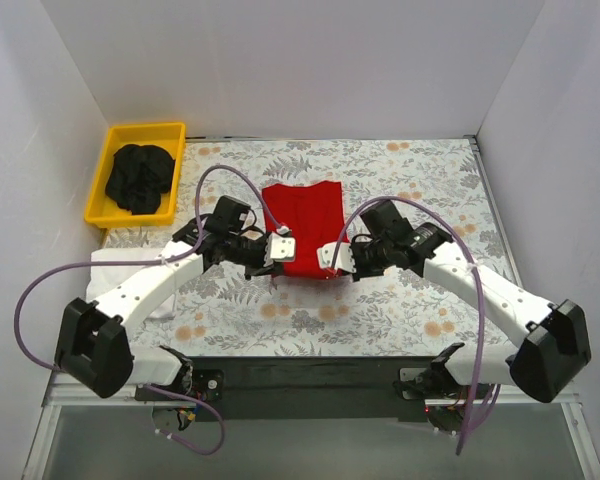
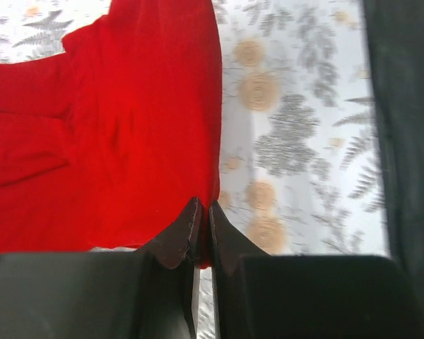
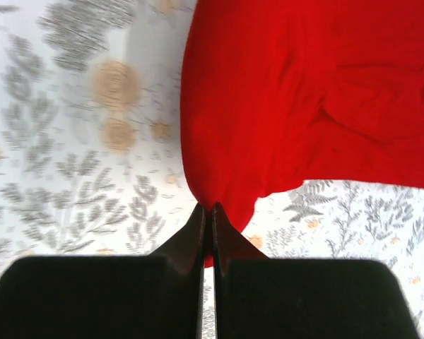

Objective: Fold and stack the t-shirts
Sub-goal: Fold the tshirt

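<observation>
Left gripper point(image 2: 201, 226): pinched tight on the near left corner of the red t-shirt point(image 1: 302, 215); a slight gap between its fingers
Right gripper point(image 3: 207, 224): likewise closed on the near right corner of the same shirt; the red cloth bunches into its tips
Red t-shirt: spread out directly ahead of both grippers, lying between them on the floral table cover point(image 1: 410, 185); it looks already narrowed to a tidy rectangle, with folded layers showing in both wrist views
White t-shirt point(image 1: 115, 268): behind and outward of the left gripper, lying flat beneath that arm; it seems folded, though the arm hides much of it
Black t-shirt point(image 1: 140, 177): far out to the left of the left gripper, crumpled in the yellow bin point(image 1: 176, 140); untouched, by the look of it
Progress: I'd say 1 shirt appears done, 1 is mid-fold, 1 is not begun; nothing is stacked yet
Left to do: finish folding the red; fold the black; pile all 3
</observation>
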Controlling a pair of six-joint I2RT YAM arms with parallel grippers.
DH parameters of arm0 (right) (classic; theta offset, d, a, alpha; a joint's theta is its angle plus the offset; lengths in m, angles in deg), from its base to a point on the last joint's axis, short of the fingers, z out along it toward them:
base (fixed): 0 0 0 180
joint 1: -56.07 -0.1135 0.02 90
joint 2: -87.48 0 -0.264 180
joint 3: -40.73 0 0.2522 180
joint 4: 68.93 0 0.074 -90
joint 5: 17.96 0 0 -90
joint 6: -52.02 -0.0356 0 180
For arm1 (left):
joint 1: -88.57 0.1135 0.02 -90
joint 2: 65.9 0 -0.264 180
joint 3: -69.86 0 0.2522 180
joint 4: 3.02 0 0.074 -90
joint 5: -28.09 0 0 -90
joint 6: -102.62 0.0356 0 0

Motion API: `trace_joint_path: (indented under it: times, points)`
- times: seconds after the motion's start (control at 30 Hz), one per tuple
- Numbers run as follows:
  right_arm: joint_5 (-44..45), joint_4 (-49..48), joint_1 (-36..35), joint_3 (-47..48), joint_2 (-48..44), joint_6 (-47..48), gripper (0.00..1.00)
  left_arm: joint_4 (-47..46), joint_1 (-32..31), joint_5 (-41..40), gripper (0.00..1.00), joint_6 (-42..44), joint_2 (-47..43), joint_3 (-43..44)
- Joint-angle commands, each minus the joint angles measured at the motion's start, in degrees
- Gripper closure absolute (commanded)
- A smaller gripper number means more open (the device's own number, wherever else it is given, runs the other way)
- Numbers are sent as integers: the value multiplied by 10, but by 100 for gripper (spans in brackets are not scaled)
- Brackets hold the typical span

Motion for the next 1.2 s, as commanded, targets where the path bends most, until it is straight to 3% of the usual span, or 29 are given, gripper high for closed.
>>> trace_joint_path:
  times: [0.0,0.17,0.27,0.43,0.83,1.17]
  points:
    - [-6,90,-30,34,-39,-32,99,127,-3,49,100,-3,-57,27]
    - [7,126,-32,99,-1,-13,99,142,4,15,100,-24,-81,49]
    - [18,124,-25,130,33,18,99,122,43,18,100,-11,-67,63]
    - [6,123,14,198,105,55,99,90,105,43,100,-11,12,127]
    - [-26,124,104,439,357,139,99,60,167,46,100,36,258,310]
    - [-19,103,129,616,581,145,99,-31,193,25,100,-4,420,368]
